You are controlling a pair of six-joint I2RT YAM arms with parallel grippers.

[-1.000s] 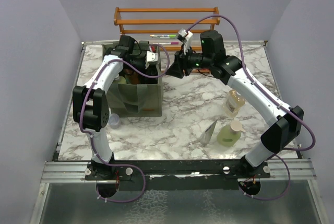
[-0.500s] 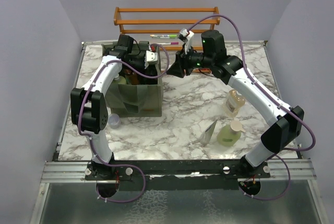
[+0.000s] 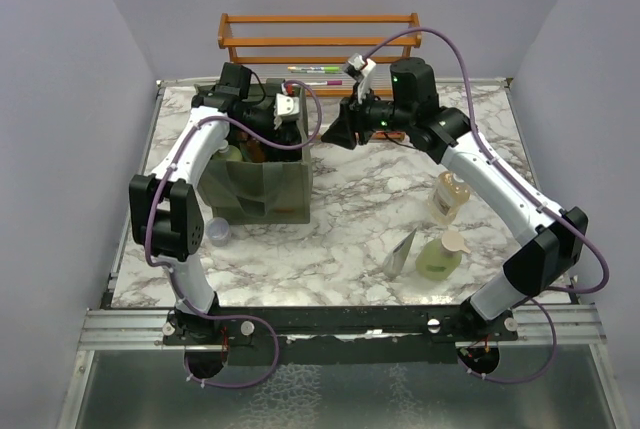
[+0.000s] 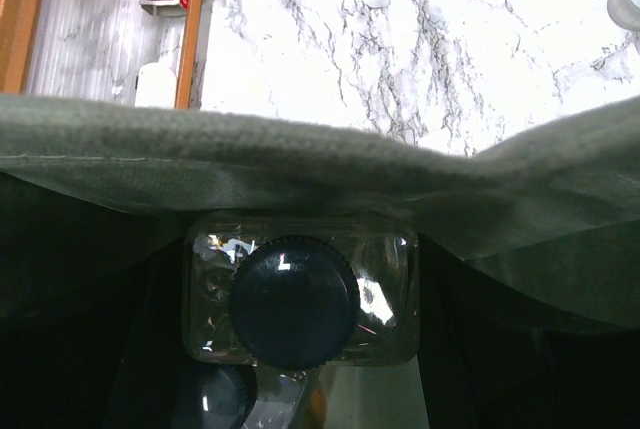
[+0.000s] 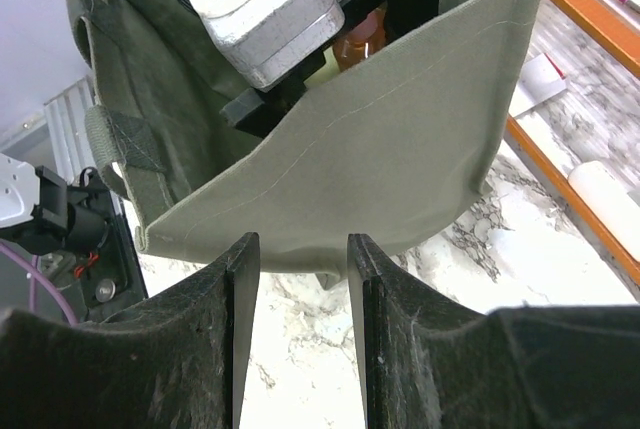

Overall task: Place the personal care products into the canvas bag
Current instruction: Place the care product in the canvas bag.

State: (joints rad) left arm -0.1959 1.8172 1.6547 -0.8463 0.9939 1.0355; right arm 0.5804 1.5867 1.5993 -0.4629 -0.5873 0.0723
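Observation:
The olive canvas bag [image 3: 262, 184] stands at the table's left. My left gripper [image 3: 264, 131] reaches down into it and is shut on a clear bottle with a black cap [image 4: 297, 299], seen cap-on just below the bag's wall [image 4: 300, 164]. A second black cap [image 4: 215, 401] lies below it. An orange bottle [image 5: 360, 37] and a pale green bottle [image 3: 232, 154] sit inside the bag. My right gripper [image 5: 298, 249] is open and empty beside the bag's right wall [image 5: 380, 159]. An amber pump bottle [image 3: 449, 199], a green pump bottle [image 3: 438, 259] and a grey pouch [image 3: 402, 252] stand at the right.
A wooden slatted rack [image 3: 320, 39] stands along the back edge, with marker pens [image 3: 315, 70] on it. A small lavender cup [image 3: 217, 232] sits by the bag's front left corner. The left gripper's black body [image 5: 265, 9] fills the bag's mouth.
My left arm has shifted a little back and to the left over the bag. My right gripper has barely moved, still open beside the bag.

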